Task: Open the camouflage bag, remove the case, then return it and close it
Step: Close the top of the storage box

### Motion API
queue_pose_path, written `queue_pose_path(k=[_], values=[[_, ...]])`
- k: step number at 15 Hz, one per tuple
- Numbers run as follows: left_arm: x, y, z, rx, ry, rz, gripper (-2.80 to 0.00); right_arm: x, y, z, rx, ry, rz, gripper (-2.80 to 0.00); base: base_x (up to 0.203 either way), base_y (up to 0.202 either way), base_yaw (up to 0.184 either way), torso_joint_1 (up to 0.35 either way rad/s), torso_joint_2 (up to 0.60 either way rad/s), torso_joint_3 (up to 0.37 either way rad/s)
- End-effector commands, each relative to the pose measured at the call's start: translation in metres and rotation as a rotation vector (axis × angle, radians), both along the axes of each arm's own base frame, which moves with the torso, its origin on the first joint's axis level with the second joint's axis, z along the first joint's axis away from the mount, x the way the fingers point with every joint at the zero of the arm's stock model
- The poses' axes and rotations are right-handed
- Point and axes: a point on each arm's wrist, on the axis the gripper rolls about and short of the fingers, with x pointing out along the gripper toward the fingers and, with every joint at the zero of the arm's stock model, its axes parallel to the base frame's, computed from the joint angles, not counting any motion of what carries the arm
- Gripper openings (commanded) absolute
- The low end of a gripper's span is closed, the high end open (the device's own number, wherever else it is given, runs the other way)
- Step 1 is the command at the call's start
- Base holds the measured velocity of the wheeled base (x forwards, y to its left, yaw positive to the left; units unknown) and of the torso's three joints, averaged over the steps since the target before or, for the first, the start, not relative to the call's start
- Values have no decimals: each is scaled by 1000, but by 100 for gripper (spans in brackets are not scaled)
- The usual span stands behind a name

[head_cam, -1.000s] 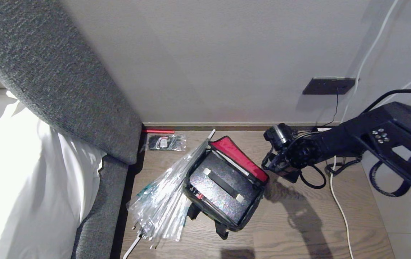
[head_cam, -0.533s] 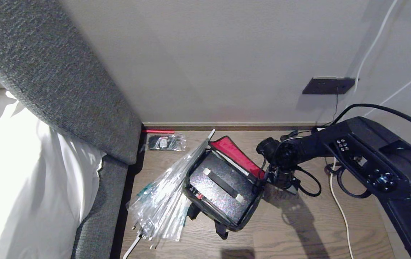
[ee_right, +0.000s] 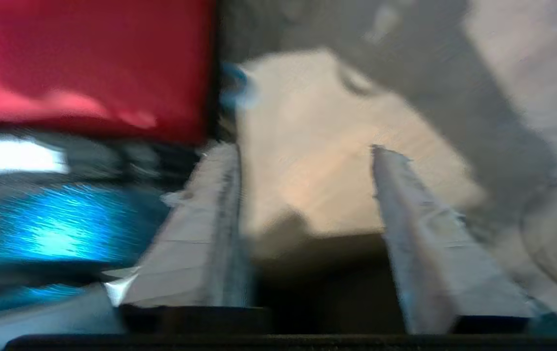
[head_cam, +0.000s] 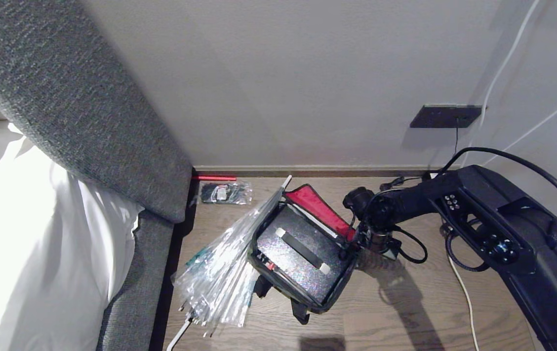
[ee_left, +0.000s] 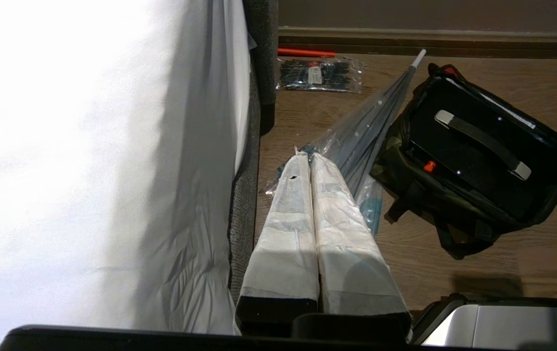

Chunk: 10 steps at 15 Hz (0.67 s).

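The right gripper [ee_right: 303, 156] stands partly open with nothing between its fingers, one fingertip [ee_right: 225, 156] right at the edge of the camouflage bag [head_cam: 303, 253], by its red flap [head_cam: 320, 207]. The bag lies open on the wooden floor [head_cam: 405, 312], the case [head_cam: 300, 256] inside it, an umbrella [head_cam: 225, 268] touching its far side. A second ago this gripper hung close beside the bag. The left gripper [ee_left: 310, 161] is closed, empty, out of the head view.

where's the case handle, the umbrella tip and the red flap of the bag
case handle [head_cam: 303, 249], head view, middle of the black strap
umbrella tip [ee_left: 420, 56], left wrist view, white end cap
red flap [head_cam: 315, 204], head view, middle of the red lining
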Motion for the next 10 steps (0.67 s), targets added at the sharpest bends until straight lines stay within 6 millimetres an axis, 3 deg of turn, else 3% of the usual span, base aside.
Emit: queue_pose_path(k=[1,4,10], values=[[0,0,0,0,-3,-1,-280,5,1,-4,64,-33,-41,0,0,0,0,0,0,0],[0,0,0,0,-3,0,-280,17,7,-7,237,-149,-155,0,0,0,0,0,0,0],[0,0,0,0,-3,-1,-280,21,-1,-4,248,-179,-170,0,0,0,0,0,0,0]])
